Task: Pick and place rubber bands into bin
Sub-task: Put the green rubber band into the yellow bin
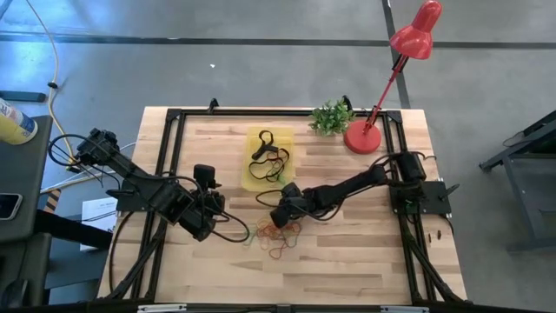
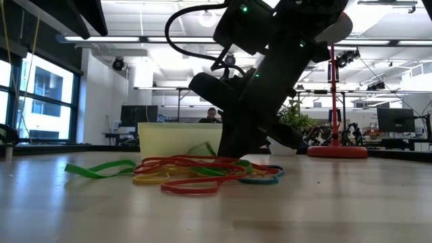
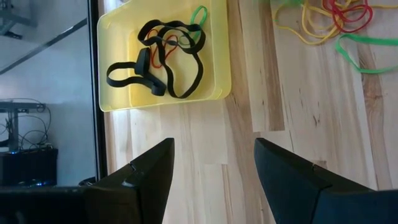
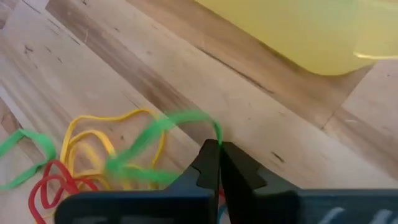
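A: High view puts several rubber bands (image 1: 268, 155), mostly black, already in the bin (image 1: 291, 167) at twelve o'clock on the worktop (image 1: 347, 252).

B: What's left?

A: A colourful pile (image 1: 280, 236) at six o'clock. The right hand (image 4: 219, 163) is clamped on a green band (image 4: 163, 127); the left hand (image 3: 213, 165) waits, fingers apart.

Grey concrete floor (image 1: 261, 61) surrounds the wooden counter (image 1: 347, 252). Beyond it, tall windows (image 2: 40, 94) stand under long ceiling lights (image 2: 135, 38). Desks with monitors (image 2: 395, 120) fill the room.
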Controlling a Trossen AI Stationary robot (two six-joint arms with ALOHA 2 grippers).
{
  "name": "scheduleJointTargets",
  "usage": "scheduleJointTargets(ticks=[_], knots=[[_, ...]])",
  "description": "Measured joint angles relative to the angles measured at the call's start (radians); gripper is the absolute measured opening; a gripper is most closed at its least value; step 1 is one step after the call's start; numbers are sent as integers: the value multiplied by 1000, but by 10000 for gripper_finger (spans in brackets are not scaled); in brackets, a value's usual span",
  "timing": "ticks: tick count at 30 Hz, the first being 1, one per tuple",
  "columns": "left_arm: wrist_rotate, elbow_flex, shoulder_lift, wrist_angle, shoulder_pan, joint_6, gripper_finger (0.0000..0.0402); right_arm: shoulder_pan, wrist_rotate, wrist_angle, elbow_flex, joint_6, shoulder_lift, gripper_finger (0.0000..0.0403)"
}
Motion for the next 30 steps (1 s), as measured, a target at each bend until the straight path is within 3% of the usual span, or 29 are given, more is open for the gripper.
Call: scheduleJointTargets(ticks=[10, 30], knots=[[0, 0, 0, -1, 0, 0, 211, 31, 32, -6, -5, -37, -29, 2], [-63, 0, 0, -3, 0, 0, 211, 16, 144, 20, -3, -206, -211, 1]])
